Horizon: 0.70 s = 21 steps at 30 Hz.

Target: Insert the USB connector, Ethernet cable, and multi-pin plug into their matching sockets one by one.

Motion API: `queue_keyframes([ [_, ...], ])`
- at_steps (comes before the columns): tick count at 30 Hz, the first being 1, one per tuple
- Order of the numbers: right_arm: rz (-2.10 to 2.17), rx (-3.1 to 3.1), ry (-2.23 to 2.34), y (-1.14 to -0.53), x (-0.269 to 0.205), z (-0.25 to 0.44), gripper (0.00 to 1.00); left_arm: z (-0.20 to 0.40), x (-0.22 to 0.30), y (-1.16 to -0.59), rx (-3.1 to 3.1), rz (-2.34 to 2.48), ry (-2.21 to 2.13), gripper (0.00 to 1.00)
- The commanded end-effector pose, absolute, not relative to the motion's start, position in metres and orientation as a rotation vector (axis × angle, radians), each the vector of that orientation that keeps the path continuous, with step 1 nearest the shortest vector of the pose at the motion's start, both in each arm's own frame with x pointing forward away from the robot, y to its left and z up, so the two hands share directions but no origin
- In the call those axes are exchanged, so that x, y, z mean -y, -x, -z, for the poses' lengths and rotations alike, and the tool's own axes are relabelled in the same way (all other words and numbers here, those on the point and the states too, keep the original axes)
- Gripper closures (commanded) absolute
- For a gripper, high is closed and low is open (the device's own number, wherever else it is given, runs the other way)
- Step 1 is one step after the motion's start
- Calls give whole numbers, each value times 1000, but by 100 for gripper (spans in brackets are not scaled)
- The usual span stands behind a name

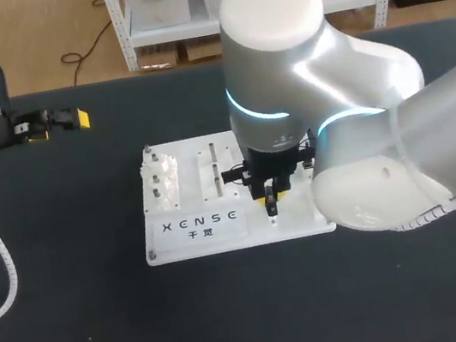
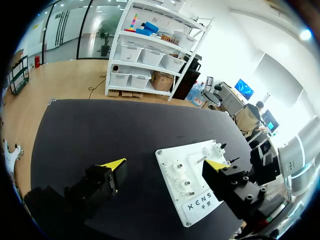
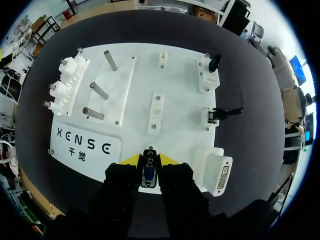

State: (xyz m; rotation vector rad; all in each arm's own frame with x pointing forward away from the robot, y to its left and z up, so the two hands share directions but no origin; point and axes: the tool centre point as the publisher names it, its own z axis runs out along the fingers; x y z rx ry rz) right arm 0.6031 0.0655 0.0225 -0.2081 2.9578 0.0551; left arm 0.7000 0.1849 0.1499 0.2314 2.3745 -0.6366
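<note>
right wrist view: right gripper (image 3: 149, 161) clamped on multi-pin plug (image 3: 149, 172), over the front edge of the white board (image 3: 135, 100). multi-pin socket (image 3: 223, 176) at the board's front right corner. left gripper (image 2: 165, 165): fingers apart, near the table's far left edge.

White board (image 1: 171, 248) (flat) on black table (image 1: 235, 326)

Socket block (image 3: 220, 174) just beside R hand (image 3: 150, 160); pegs (image 3: 98, 90) ahead.
</note>
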Motion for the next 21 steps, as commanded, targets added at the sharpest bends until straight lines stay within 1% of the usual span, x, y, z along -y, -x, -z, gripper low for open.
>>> queue_keyframes([
  [1,-81,-2920,198,-597,-55,-34,100,-150,-185,-700,-2374,637,-231,0],
  [6,-107,-2904,177,-598,-51,-51,100,-150,-185,-700,-2374,637,-231,0],
  [14,-108,-2869,88,-603,-30,-84,100,-150,-185,-700,-2374,637,-231,0],
  [21,-80,-2850,48,-606,-17,-96,100,-150,-185,-700,-2374,637,-231,0],
])
